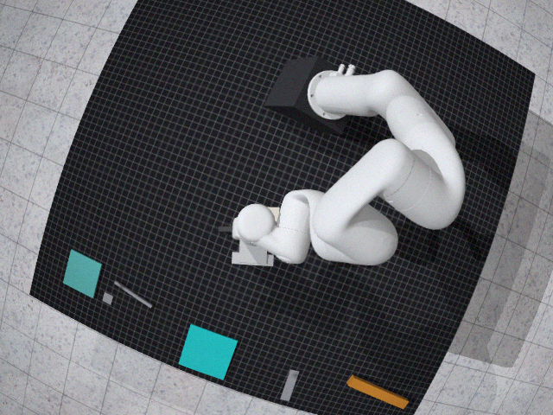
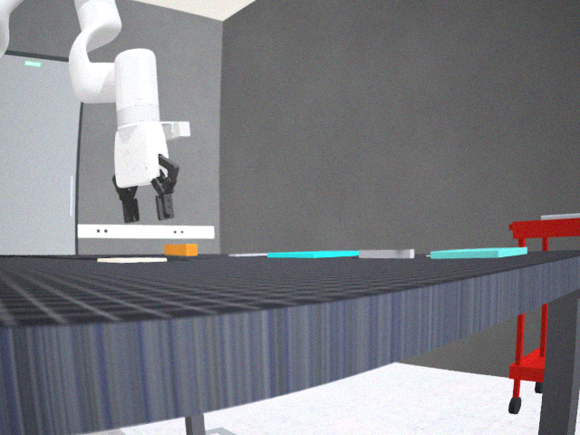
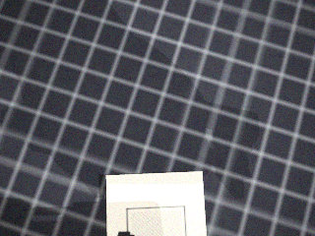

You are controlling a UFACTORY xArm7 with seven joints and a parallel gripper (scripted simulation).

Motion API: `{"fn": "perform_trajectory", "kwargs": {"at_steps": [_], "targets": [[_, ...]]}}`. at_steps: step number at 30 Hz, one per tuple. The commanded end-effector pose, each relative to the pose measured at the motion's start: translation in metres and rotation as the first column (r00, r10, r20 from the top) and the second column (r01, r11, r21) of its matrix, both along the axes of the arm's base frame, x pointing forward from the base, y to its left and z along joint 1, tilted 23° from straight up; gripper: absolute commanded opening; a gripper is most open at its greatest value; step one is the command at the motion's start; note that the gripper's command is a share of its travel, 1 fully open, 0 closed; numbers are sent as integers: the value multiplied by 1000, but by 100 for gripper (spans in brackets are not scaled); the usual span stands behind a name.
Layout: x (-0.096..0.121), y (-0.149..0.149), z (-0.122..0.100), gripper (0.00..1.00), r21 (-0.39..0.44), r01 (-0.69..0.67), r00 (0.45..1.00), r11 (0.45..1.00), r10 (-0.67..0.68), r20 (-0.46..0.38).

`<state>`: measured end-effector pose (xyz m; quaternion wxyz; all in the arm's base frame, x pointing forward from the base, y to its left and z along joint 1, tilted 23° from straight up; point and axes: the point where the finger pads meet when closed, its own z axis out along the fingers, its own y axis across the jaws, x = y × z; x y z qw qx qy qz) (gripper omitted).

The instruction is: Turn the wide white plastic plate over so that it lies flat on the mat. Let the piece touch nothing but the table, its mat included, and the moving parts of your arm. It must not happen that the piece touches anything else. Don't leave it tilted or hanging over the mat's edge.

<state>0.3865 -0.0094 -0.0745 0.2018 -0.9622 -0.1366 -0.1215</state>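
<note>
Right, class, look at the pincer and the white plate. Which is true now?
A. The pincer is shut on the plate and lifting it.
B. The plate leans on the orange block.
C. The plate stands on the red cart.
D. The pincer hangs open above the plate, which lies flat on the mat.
D: the pincer hangs open with a clear gap above the white plate, which lies flat on the mat.

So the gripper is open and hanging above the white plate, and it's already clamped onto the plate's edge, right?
Not clamped. The exterior view shows the gripper open and hanging above the white plate, well apart from it. The plate lies flat on the mat, untouched; the wrist view shows the same plate below the camera.
</note>
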Motion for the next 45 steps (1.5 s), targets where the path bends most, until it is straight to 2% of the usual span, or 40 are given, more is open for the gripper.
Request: {"fn": "perform_trajectory", "kwargs": {"at_steps": [1, 6, 29, 36, 37, 38, 45], "targets": [[-10, 13, 3, 100, -18, -58, 996, 998, 56, -74], [-22, 25, 4, 100, -43, -113, 986, 993, 106, -126], [-23, 25, 4, 100, -43, -114, 986, 992, 108, -128], [-65, 11, 0, 100, -45, -115, 985, 992, 109, -131], [-65, 11, 0, 100, -45, -115, 985, 992, 109, -131], [-65, 11, 0, 88, -45, -115, 985, 992, 109, -131], [-65, 11, 0, 88, -45, -115, 985, 992, 109, -131]]}}
